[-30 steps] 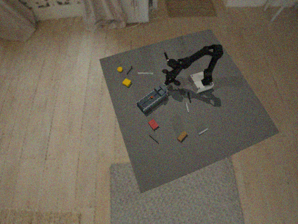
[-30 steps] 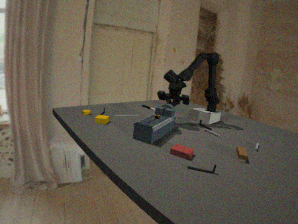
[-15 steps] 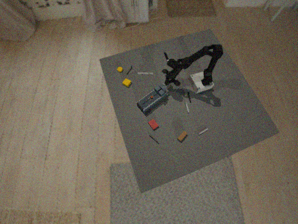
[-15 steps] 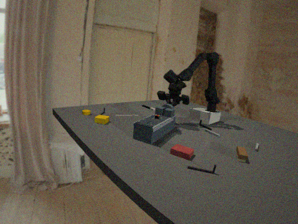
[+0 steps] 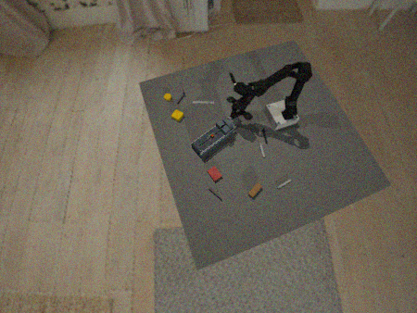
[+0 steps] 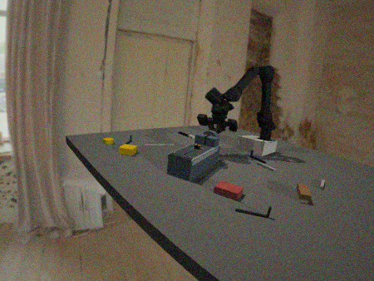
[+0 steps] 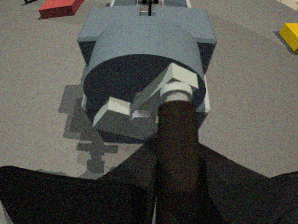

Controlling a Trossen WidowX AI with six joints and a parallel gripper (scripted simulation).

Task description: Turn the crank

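Observation:
The blue-grey machine [image 5: 208, 147] [image 6: 179, 165] [image 7: 145, 32] stands on the grey table, its round crank end facing the arm. The small red pointer [image 5: 212, 135] [image 6: 197, 146] sits partway along the slot on its top. The brass zero marks are too small to make out, so whether the pointer is level with them cannot be told. The light grey crank arm [image 7: 114, 119] reaches up and right in the wrist view to the dark brown handle [image 7: 177, 132]. My gripper [image 7: 170, 145] [image 5: 233, 115] [image 6: 217, 130] is shut on the handle; the fingers hide its near end.
A red block [image 5: 215, 174] [image 6: 228, 189] [image 7: 61, 7] lies beside the machine. An orange block [image 5: 255, 190] [image 6: 303, 193] is farther off. Two yellow blocks lie on the other side, the larger yellow block [image 5: 177, 115] [image 6: 128, 150] nearer. Several thin black and white pieces are scattered around.

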